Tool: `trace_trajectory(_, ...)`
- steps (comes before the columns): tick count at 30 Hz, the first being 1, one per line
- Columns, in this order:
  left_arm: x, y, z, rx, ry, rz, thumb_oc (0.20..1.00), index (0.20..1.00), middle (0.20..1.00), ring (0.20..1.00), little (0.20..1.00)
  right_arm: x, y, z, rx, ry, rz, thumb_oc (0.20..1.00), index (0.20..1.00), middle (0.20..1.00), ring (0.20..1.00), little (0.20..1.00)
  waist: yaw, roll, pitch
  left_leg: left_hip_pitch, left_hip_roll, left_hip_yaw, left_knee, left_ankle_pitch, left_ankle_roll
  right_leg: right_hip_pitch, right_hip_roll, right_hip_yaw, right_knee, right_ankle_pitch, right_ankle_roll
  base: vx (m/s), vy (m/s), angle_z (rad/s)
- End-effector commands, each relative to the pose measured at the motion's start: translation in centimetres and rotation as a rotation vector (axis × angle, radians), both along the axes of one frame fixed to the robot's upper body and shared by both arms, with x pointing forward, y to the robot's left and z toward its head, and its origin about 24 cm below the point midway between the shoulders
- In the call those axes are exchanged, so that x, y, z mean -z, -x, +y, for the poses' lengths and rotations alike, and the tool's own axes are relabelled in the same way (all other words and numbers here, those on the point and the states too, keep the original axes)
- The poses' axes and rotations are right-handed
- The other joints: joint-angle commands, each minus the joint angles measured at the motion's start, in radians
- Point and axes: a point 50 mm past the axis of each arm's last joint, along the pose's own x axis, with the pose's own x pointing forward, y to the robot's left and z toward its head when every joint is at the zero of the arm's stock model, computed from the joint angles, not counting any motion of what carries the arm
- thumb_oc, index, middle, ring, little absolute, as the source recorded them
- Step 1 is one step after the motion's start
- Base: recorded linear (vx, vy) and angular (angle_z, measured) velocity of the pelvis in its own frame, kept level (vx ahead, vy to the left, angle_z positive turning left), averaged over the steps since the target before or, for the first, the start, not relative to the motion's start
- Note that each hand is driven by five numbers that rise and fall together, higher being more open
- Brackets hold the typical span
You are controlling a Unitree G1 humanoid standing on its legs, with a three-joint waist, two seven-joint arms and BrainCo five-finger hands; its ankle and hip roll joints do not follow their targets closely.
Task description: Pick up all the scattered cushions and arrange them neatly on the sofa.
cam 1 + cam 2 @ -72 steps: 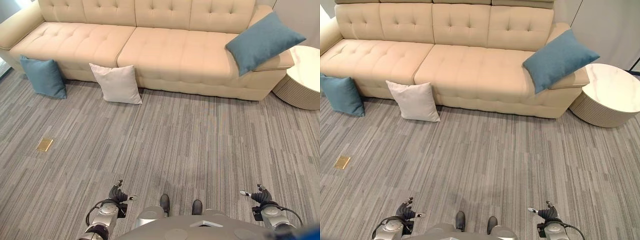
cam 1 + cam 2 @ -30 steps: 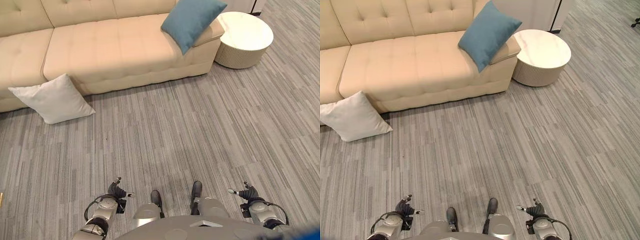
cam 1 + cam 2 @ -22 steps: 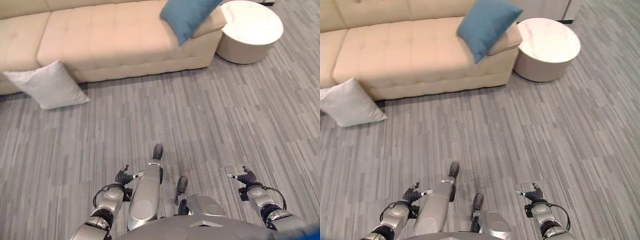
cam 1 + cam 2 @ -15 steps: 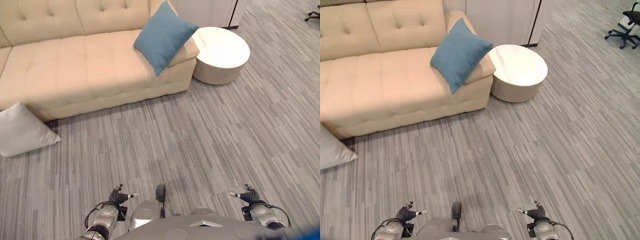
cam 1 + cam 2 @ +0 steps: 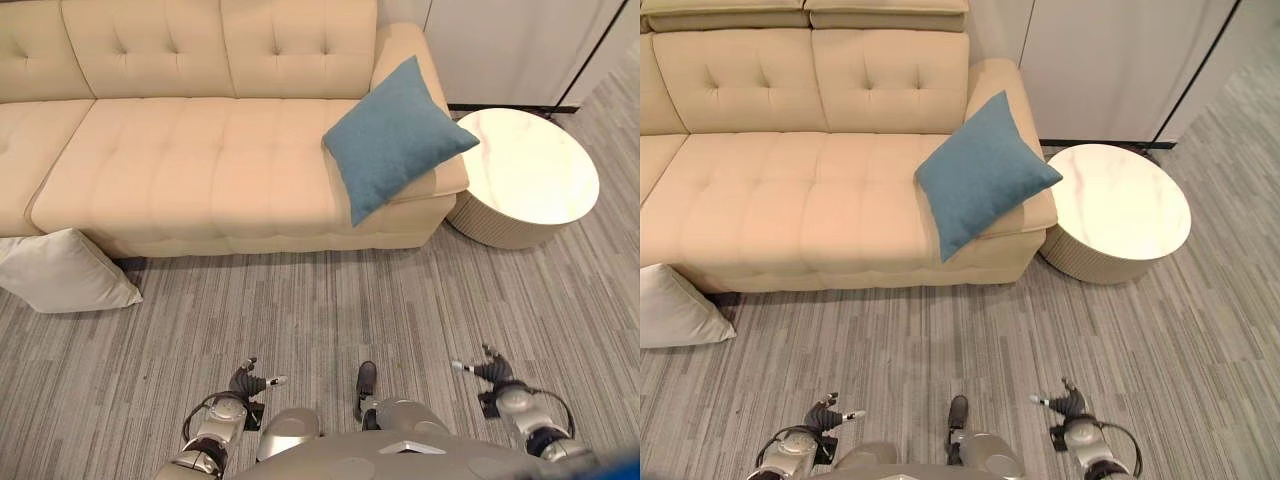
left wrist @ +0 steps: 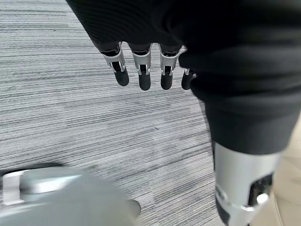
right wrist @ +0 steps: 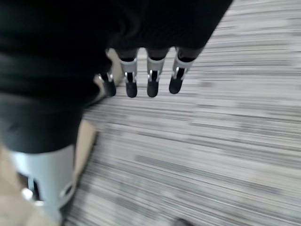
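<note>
A long cream tufted fabric sofa [image 5: 200, 170] runs across the far side of the grey striped carpet floor [image 5: 330, 310]. A square teal-blue fabric cushion [image 5: 395, 135] rests on the sofa's right end, tilted on one corner and leaning against the right armrest [image 5: 425, 120], with its lower edge on the seat. A white square fabric cushion [image 5: 62, 273] lies on the floor in front of the sofa's left part, its upper edge touching the sofa's base. Just beside the right armrest stands a round low side table with a white marble-look top and ribbed beige wall [image 5: 523, 165]; this surface carries nothing. The left hand [image 5: 247, 385] hangs well above the floor, well apart from both cushions; in its wrist view the fingers [image 6: 143, 75] are straight, slightly spread, holding nothing. The right hand [image 5: 488, 370] hangs likewise on the other side, and its fingers [image 7: 151, 80] are straight, slightly spread and empty above the carpet.
</note>
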Motion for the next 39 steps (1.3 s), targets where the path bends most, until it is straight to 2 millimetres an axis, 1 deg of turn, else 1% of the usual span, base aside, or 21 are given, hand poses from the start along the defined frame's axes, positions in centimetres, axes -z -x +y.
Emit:
trace_trajectory(1,-0.5,-0.3,0.9,0.023,-0.034,-0.017,1.0,1.0,1.0,1.0,1.0,0.3,2.5,-2.2,0.051,0.048,0.042,1.0,1.0,1.0,1.0,1.0,-0.025,0.004,0.005,0.079,0.016,0.008,-0.414,0.045,0.038,0.042,-0.021,-0.006,0.071,-0.104,0.179,0.17,0.052,-0.05)
trace_trajectory(3,-0.6,-0.4,1.2,0.019,-0.043,-0.018,1.0,1.0,1.0,1.0,1.0,0.4,2.6,-2.3,0.065,0.048,0.048,1.0,1.0,1.0,1.0,1.0,-0.021,0.013,-0.002,0.07,0.037,0.036,-0.514,0.105,0.023,0.06,-0.009,-0.008,0.073,-0.125,0.181,0.21,0.122,-0.09)
trace_trajectory(7,-0.5,-0.2,1.3,0.019,-0.046,-0.012,1.0,1.0,1.0,1.0,1.0,0.6,2.9,-1.8,0.047,0.037,0.059,1.0,1.0,1.0,1.0,1.0,-0.017,0.007,-0.015,0.09,0.028,0.024,-0.528,0.104,0.026,0.082,-0.017,0.001,0.08,-0.132,0.191,0.18,0.155,-0.17)
trace_trajectory(8,-0.5,0.3,1.8,0.001,-0.057,-0.003,1.0,1.0,1.0,1.0,1.0,0.8,2.8,-1.2,0.033,0.028,0.061,1.0,1.0,1.0,1.0,1.0,-0.007,0.011,-0.029,0.133,0.019,0.028,-0.566,0.096,0.044,0.067,-0.034,0.006,0.135,-0.128,0.22,0.17,0.217,-0.26)
trace_trajectory(9,-0.5,0.4,2.0,-0.002,-0.058,-0.001,1.0,1.0,1.0,1.0,1.0,0.7,2.7,-1.1,0.029,0.023,0.058,1.0,1.0,1.0,1.0,1.0,-0.003,0.013,-0.033,0.146,0.017,0.03,-0.576,0.094,0.052,0.058,-0.036,0.013,0.167,-0.126,0.228,0.23,0.332,-0.52)
trace_trajectory(10,-0.6,0.5,2.4,-0.011,-0.068,-0.003,1.0,1.0,1.0,1.0,1.0,0.6,2.4,-0.9,0.015,0.023,0.052,1.0,1.0,1.0,1.0,1.0,-0.003,0.025,-0.03,0.171,0.017,0.03,-0.582,0.082,0.075,0.018,-0.043,0.023,0.284,-0.123,0.248,0.14,0.22,-0.66)
trace_trajectory(12,-0.8,0.5,2.9,-0.021,-0.077,-0.011,1.0,1.0,1.0,1.0,1.0,0.5,2.0,-0.7,0.0,0.023,0.04,1.0,1.0,1.0,1.0,1.0,-0.005,0.045,-0.017,0.209,0.015,0.027,-0.595,0.067,0.1,-0.052,-0.047,0.019,0.418,-0.106,0.265,0.11,0.202,-0.5)
trace_trajectory(13,-0.8,0.5,2.8,-0.021,-0.076,-0.011,1.0,1.0,1.0,1.0,1.0,0.5,2.0,-0.7,0.0,0.023,0.04,1.0,1.0,1.0,1.0,1.0,-0.005,0.045,-0.017,0.21,0.014,0.027,-0.595,0.067,0.1,-0.052,-0.048,0.02,0.42,-0.107,0.265,0.14,0.124,-0.22)
trace_trajectory(15,-0.7,0.8,2.8,-0.03,-0.073,-0.007,1.0,1.0,1.0,1.0,1.0,0.5,1.9,-0.7,-0.012,0.029,0.043,1.0,1.0,1.0,1.0,1.0,-0.008,0.053,-0.017,0.26,0.009,0.025,-0.627,0.049,0.105,-0.084,-0.069,-0.024,0.355,-0.101,0.255,0.17,0.02,-0.19)
trace_trajectory(16,-0.7,0.7,2.7,-0.027,-0.068,-0.009,1.0,1.0,1.0,1.0,1.0,0.4,1.8,-0.8,-0.017,0.035,0.044,1.0,1.0,1.0,1.0,1.0,-0.013,0.054,-0.019,0.275,0.006,0.016,-0.638,0.046,0.105,-0.099,-0.066,-0.022,0.312,-0.088,0.253,0.25,-0.048,-0.1)
trace_trajectory(17,-0.7,0.5,2.5,-0.027,-0.065,-0.016,1.0,1.0,1.0,1.0,1.0,0.3,1.6,-1.0,-0.016,0.042,0.042,1.0,1.0,1.0,1.0,1.0,-0.024,0.052,-0.019,0.3,-0.004,0.005,-0.653,0.036,0.103,-0.116,-0.064,-0.006,0.198,-0.047,0.256,0.31,-0.096,-0.17)
trace_trajectory(18,-0.8,0.2,2.4,-0.048,-0.055,-0.034,1.0,1.0,1.0,1.0,1.0,0.1,1.4,-1.1,-0.017,0.05,0.033,1.0,1.0,1.0,1.0,1.0,-0.034,0.055,-0.01,0.321,0.001,-0.01,-0.663,0.032,0.096,-0.152,-0.072,-0.011,0.168,-0.019,0.266,0.3,-0.122,-0.08)
trace_trajectory(20,-0.9,0.0,2.3,-0.04,-0.059,-0.044,1.0,1.0,1.0,1.0,1.0,0.2,1.6,-1.1,-0.015,0.046,0.029,1.0,1.0,1.0,1.0,1.0,-0.043,0.045,-0.013,0.331,-0.004,-0.024,-0.661,0.022,0.089,-0.129,-0.066,0.009,0.141,-0.016,0.262,0.3,-0.219,0.16)
trace_trajectory(21,-0.8,-0.3,1.6,-0.012,-0.05,-0.044,1.0,1.0,1.0,1.0,1.0,0.3,2.2,-1.1,0.003,0.033,0.027,1.0,1.0,1.0,1.0,1.0,-0.057,0.035,-0.036,0.338,0.025,-0.024,-0.632,-0.001,0.048,-0.077,-0.055,-0.001,0.11,-0.028,0.234,0.32,-0.268,0.87)
trace_trajectory(22,-0.8,-0.3,1.6,-0.012,-0.05,-0.044,1.0,1.0,1.0,1.0,1.0,0.3,2.2,-1.1,0.003,0.033,0.027,1.0,1.0,1.0,1.0,1.0,-0.058,0.036,-0.035,0.338,0.025,-0.025,-0.63,-0.002,0.047,-0.076,-0.054,-0.002,0.109,-0.028,0.233,0.33,-0.329,1.5)
trace_trajectory(24,-1.0,-1.5,0.5,0.015,-0.025,-0.072,1.0,1.0,1.0,1.0,1.0,0.0,1.7,-1.6,0.037,0.035,0.003,1.0,1.0,1.0,1.0,1.0,-0.059,0.02,-0.007,0.206,0.044,0.003,-0.353,0.051,0.005,-0.009,-0.048,-0.019,0.073,-0.043,0.194,0.11,-0.214,1.1)
trace_trajectory(25,-1.2,-2.0,0.3,0.014,-0.016,-0.09,1.0,1.0,1.0,1.0,1.0,0.0,1.7,-1.8,0.051,0.033,0.005,1.0,1.0,1.0,1.0,1.0,-0.052,0.012,0.004,0.142,0.043,0.016,-0.308,0.048,0.014,0.012,-0.049,-0.022,0.06,-0.055,0.186,0.1,-0.148,0.09)
trace_trajectory(26,-1.4,-2.4,0.2,0.016,-0.014,-0.103,1.0,1.0,1.0,1.0,1.0,0.0,1.7,-1.9,0.064,0.033,0.002,1.0,1.0,1.0,1.0,1.0,-0.046,0.003,0.007,0.107,0.04,0.032,-0.356,0.034,0.022,0.027,-0.052,-0.027,0.048,-0.062,0.189,0.16,-0.036,0.09)
trace_trajectory(28,-1.5,-2.4,0.5,0.002,-0.019,-0.112,1.0,1.0,1.0,1.0,1.0,0.0,2.4,-2.5,0.092,0.042,0.007,1.0,1.0,1.0,1.0,1.0,-0.052,0.015,-0.006,0.147,0.058,0.048,-0.508,0.064,0.018,0.035,-0.037,-0.035,0.055,-0.077,0.196,0.16,0.073,-0.09)
trace_trajectory(33,-1.4,-1.5,1.0,-0.056,-0.014,-0.12,1.0,1.0,1.0,1.0,1.0,-0.6,2.5,-3.3,0.122,0.075,-0.042,1.0,1.0,1.0,1.0,1.0,-0.053,0.012,-0.036,0.247,0.052,0.049,-0.653,0.081,0.032,0.046,-0.038,-0.018,0.051,-0.067,0.215,0.09,0.095,-0.2)
trace_trajectory(39,-2.5,-1.6,1.2,-0.082,-0.005,-0.212,1.0,1.0,1.0,1.0,1.0,-6.0,-1.4,-6.3,0.1,0.217,-0.329,1.0,1.0,1.0,1.0,1.0,-0.047,0.006,-0.054,0.328,0.058,0.086,-0.747,0.086,0.046,0.078,-0.041,0.007,0.0,-0.041,0.242,0.04,0.062,-0.3)
